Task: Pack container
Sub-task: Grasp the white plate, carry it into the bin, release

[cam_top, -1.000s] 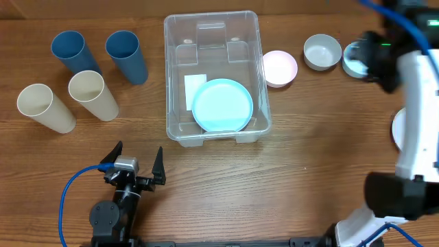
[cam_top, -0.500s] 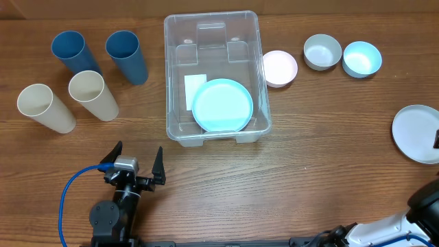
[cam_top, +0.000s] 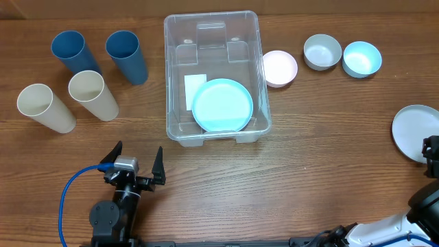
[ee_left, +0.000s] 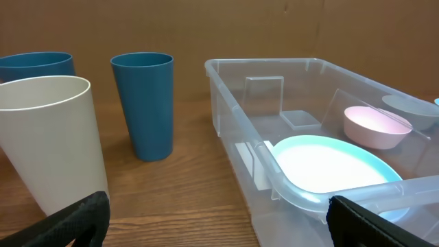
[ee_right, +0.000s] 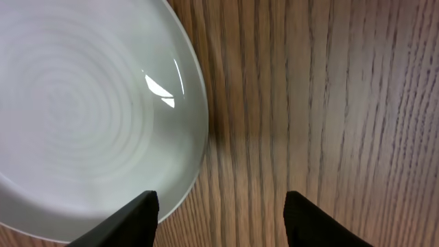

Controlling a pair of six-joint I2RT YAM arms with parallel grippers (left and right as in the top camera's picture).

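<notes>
left gripper (cam_top: 137, 156): jaws wide | right gripper (ee_right: 219, 219): jaws apart, pointing down

On the wooden table (cam_top: 309, 171), two blue cups (cam_top: 68, 51) and two cream cups (cam_top: 92, 95) are stood upright at the left; a pink bowl (cam_top: 280, 68), a grey bowl (cam_top: 322, 51) and a light-blue bowl (cam_top: 361, 58) are lined up at the right — a white plate (cam_top: 413, 130) is seen nearer the edge

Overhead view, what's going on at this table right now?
The right robot arm is packing tableware into the container. A blue plate already lies inside. The right gripper hangs over the white plate at the far right, jaws open astride its rim, not gripping it. The left gripper sits open and empty near the front. Four cups and three bowls stand outside the container.
</notes>
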